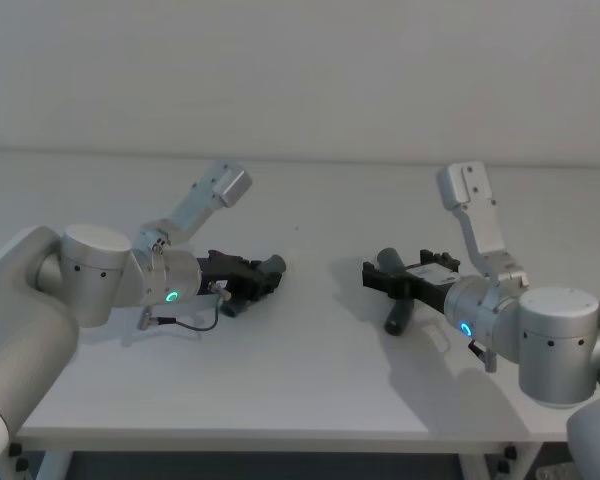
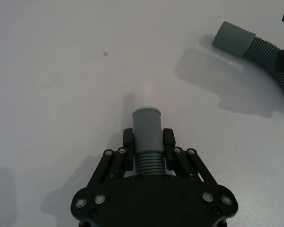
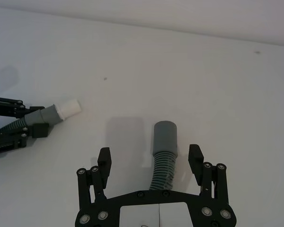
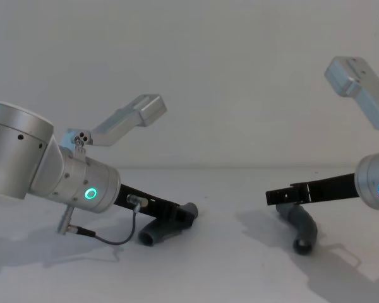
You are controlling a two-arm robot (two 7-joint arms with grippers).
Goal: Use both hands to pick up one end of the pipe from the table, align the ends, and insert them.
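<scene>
The left gripper (image 2: 147,142) sits low over the left side of the table (image 1: 310,380), clamped on the white-tipped pipe piece (image 2: 146,120). Its two black fingers (image 2: 168,142) press against either side of the smooth cuff, near where the ribbed part begins. The cuff's end and the white tip (image 3: 68,109) stick out past the fingertips, pointing toward the middle of the table. In the chest view the rest of this piece bends down below the gripper, and its other end lies close to the table surface; whether it touches cannot be told. The right gripper (image 3: 149,157) is low over the right side of the table with its jaws spread wide. It straddles the second pipe piece (image 3: 162,170), and both fingers (image 3: 195,156) stand clear of the ribbed section with a gap on each side. This piece's grey cuff (image 3: 165,135) reaches out beyond the fingertips toward the table's centre, and in the chest view its bent far end rests down on the table under the gripper. The two pieces lie well apart, with bare white tabletop between them.
</scene>
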